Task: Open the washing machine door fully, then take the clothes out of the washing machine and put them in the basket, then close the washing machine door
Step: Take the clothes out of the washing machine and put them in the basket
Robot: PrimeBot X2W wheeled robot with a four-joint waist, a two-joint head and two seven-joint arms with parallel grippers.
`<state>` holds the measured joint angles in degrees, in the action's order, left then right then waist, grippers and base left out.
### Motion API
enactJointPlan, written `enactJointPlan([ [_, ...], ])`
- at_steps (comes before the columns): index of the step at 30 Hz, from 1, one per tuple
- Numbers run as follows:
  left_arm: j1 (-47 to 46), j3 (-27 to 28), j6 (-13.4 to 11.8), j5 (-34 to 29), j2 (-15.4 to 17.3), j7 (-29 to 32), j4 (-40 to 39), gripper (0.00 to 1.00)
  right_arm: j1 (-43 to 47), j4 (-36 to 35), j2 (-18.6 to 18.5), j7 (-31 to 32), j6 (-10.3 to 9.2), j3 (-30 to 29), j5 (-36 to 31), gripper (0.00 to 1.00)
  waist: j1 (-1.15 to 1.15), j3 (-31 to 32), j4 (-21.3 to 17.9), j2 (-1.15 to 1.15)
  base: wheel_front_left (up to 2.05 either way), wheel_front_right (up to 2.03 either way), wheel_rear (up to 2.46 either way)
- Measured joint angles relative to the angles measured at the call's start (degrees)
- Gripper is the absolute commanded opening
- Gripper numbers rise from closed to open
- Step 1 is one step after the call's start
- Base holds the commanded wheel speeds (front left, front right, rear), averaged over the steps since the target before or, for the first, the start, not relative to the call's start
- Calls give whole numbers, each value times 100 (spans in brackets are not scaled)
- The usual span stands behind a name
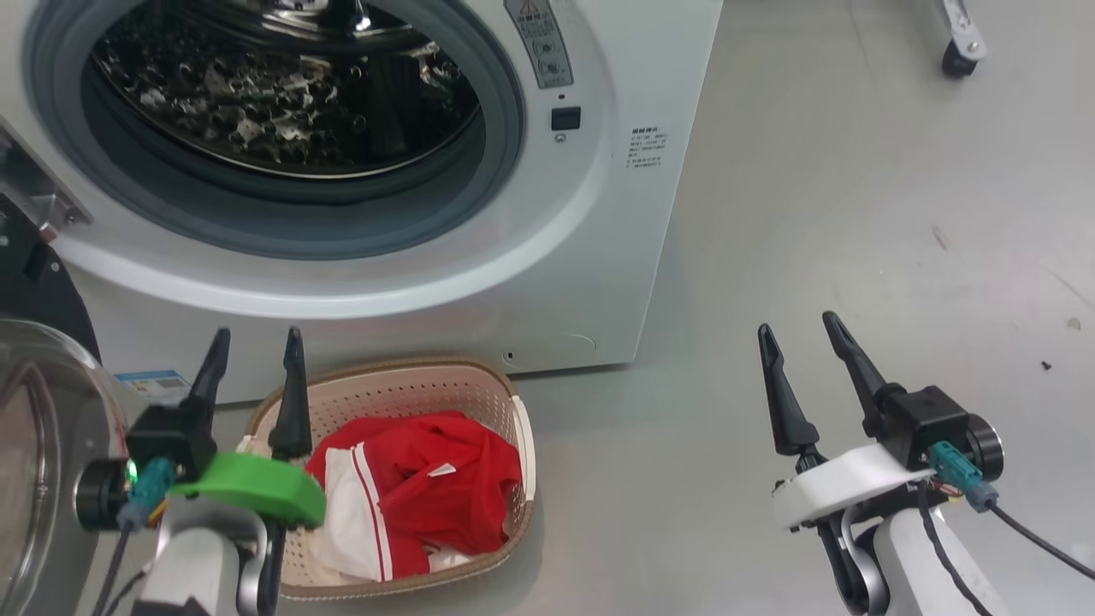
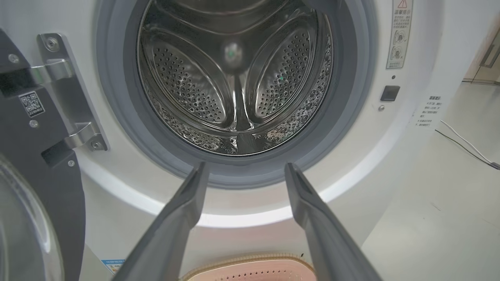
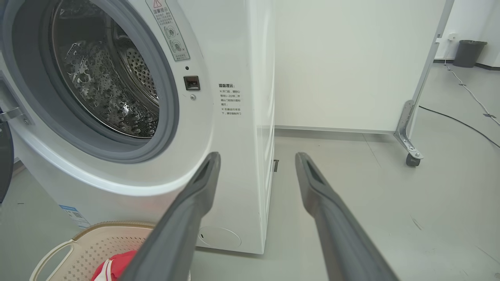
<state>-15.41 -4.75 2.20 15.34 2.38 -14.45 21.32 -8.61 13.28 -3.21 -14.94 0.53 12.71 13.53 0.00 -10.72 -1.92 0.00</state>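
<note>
Red clothes lie heaped in the basket on the grey floor before the washing machine, its steel drum bare. The washing machine door stands swung open at the robot's left, just beside the left tool, likely the nearer arm for the closing push. Both it and the right tool hover spread wide, holding nothing, the left over the basket and the right over the grey floor.

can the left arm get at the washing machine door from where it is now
Probably yes: the left gripper is open and empty, and the washing machine door stands swung out close on its left, with nothing between them.
</note>
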Motion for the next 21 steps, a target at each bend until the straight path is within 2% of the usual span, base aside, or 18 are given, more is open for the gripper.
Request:
enactJointPlan([
  [4,462,10,-105,-14,0,0,-134,100,202,8,5,1,-1,-16,0,100,0,222,-3,0,0,0,0],
  [11,1129,-81,-148,-25,3,1,-425,100,538,1,26,0,-10,-63,1,100,0,597,6,0,0,0,0],
  [21,1734,-209,-252,-27,12,71,-834,100,840,-16,44,1,-11,0,1,100,0,886,-25,0,0,0,0],
])
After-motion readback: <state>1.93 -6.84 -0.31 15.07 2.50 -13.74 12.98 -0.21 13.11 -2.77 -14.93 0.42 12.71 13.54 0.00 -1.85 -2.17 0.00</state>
